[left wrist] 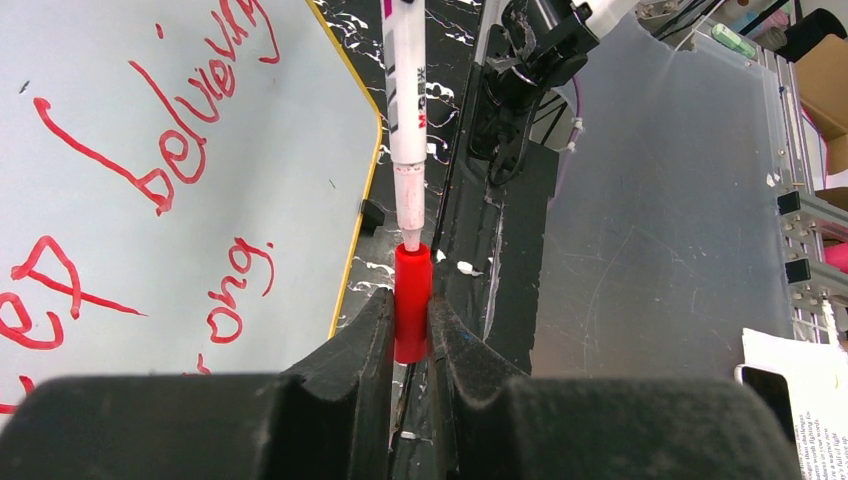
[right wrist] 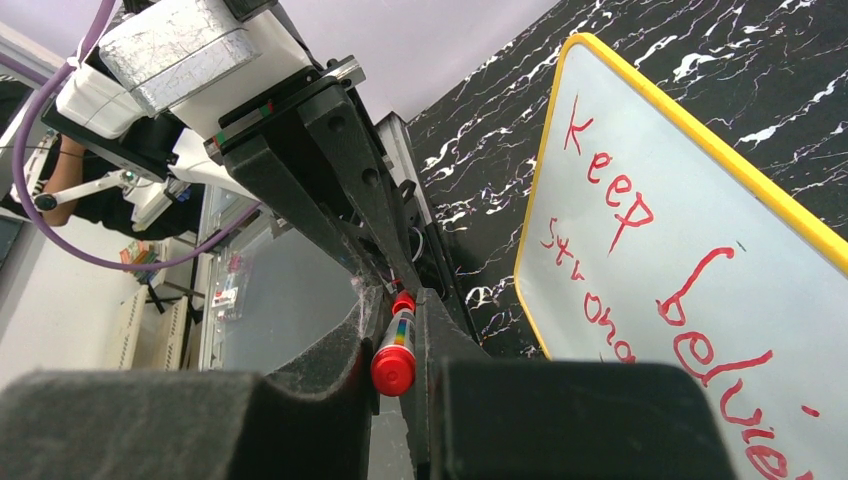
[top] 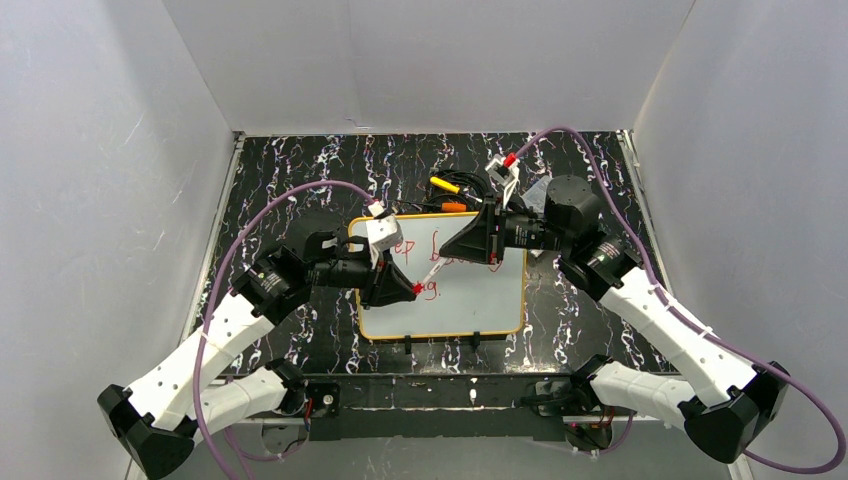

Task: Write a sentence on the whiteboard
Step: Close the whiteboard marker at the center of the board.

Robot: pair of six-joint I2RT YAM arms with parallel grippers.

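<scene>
The whiteboard (top: 485, 300) lies flat in the middle of the table, yellow-rimmed. The sentence (top: 412, 246) runs across it in red; the wrist views read "Keep believing" (left wrist: 165, 170) and "strong." (right wrist: 590, 315). Above the board's left part, my left gripper (top: 411, 289) is shut on a red marker cap (left wrist: 411, 300). My right gripper (top: 447, 256) is shut on the white marker (left wrist: 405, 100), whose red rear end (right wrist: 393, 368) shows between its fingers. The marker's tip end sits in the mouth of the cap. Both are held well above the whiteboard (left wrist: 300, 130) (right wrist: 700, 180).
A yellow pen (top: 445, 185) and an orange object (top: 454, 207) lie behind the board, beside a clear plastic box (top: 537, 190). Two black clips (top: 410, 343) sit at the board's near edge. White walls close in the dark marbled table (top: 290, 190) on three sides.
</scene>
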